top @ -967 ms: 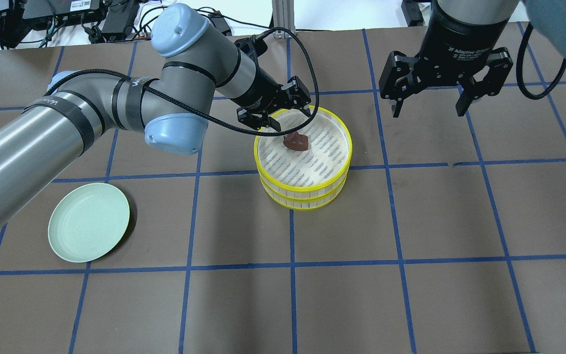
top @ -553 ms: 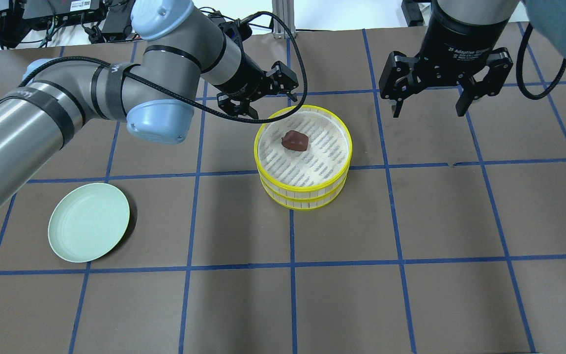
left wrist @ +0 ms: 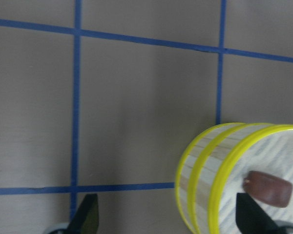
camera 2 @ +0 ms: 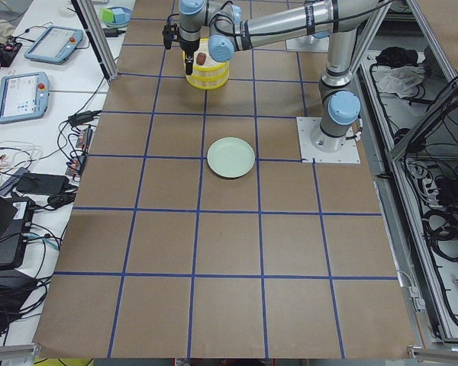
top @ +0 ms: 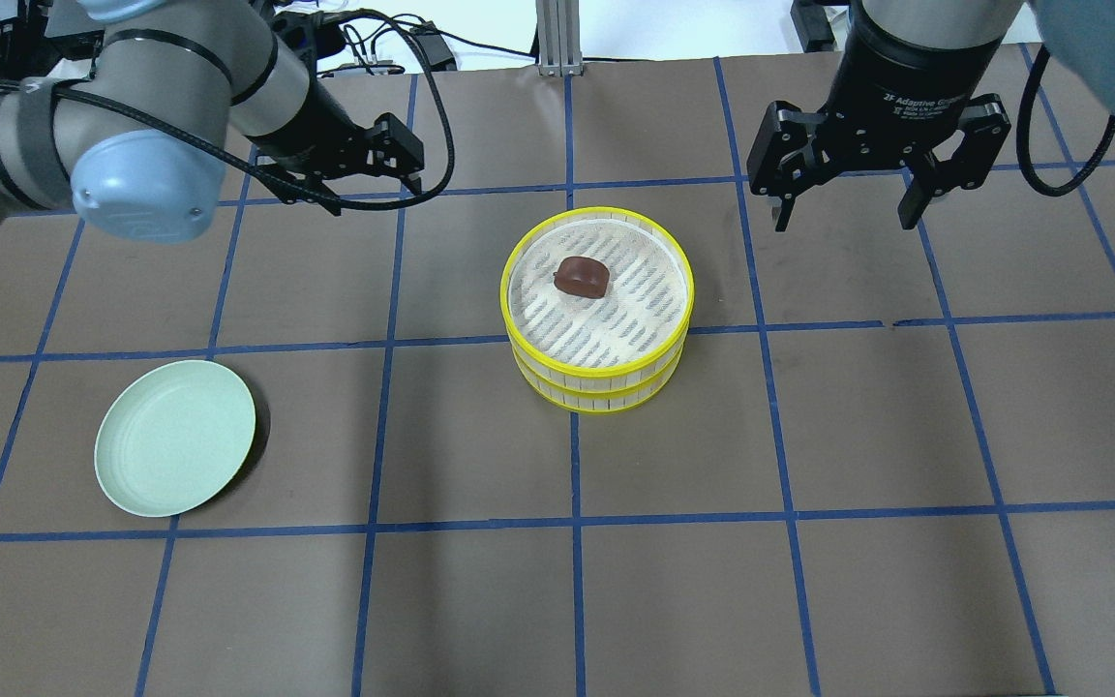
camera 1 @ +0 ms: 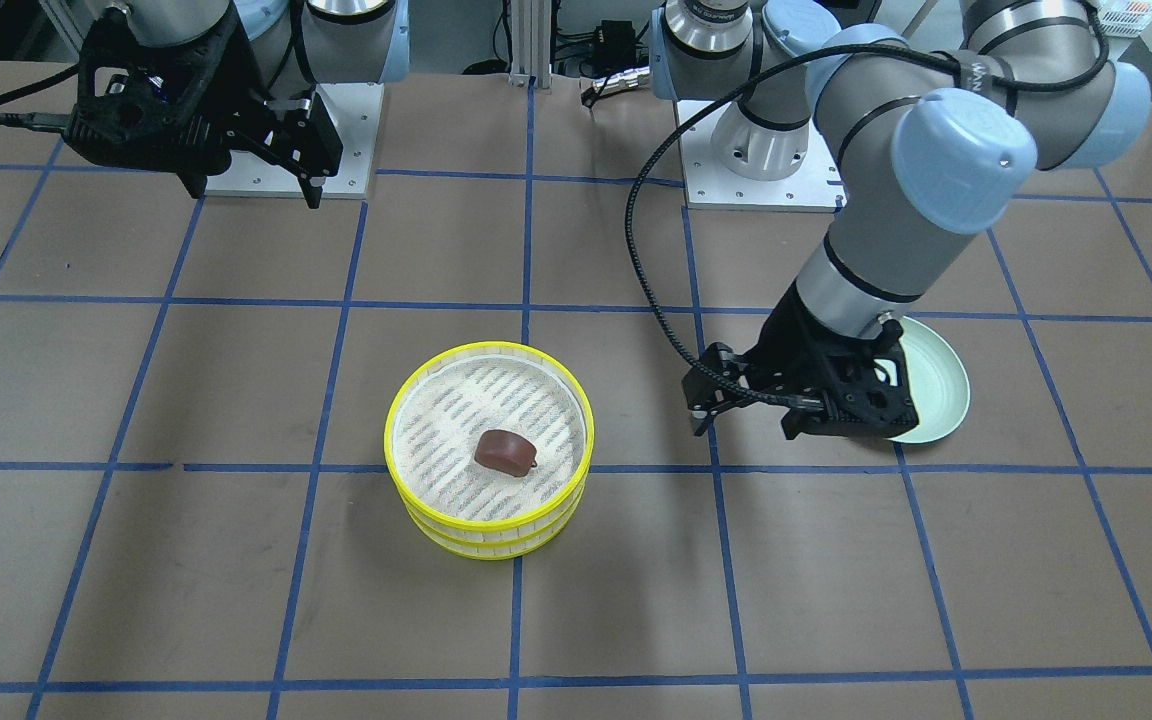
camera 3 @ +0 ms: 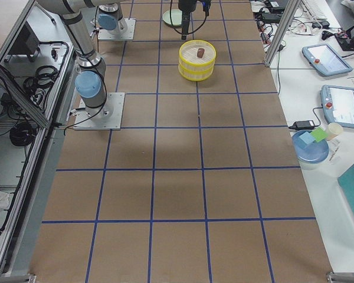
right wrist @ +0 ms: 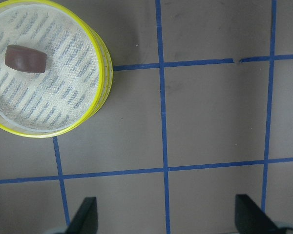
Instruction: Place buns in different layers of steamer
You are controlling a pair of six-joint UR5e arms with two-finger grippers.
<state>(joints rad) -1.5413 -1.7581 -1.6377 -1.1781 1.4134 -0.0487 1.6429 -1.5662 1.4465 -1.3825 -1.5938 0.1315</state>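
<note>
The steamer stands mid-table as two stacked yellow-rimmed trays. The reddish-brown bun lies alone in the top tray and also shows in the front view. The cream-white bun is hidden. My left gripper is open and empty, above the table to the left of the steamer. Its wrist view shows the steamer's wall and the bun at lower right. My right gripper is open and empty, hovering behind and to the right of the steamer.
A pale green plate lies empty at the near left of the table; in the front view my left arm partly covers it. Blue tape lines grid the brown table. Cables and electronics lie past the far edge.
My left gripper has pulled away from over the top tray, moving left and back. The brown bun stays in the top tray. The right arm has not moved.
</note>
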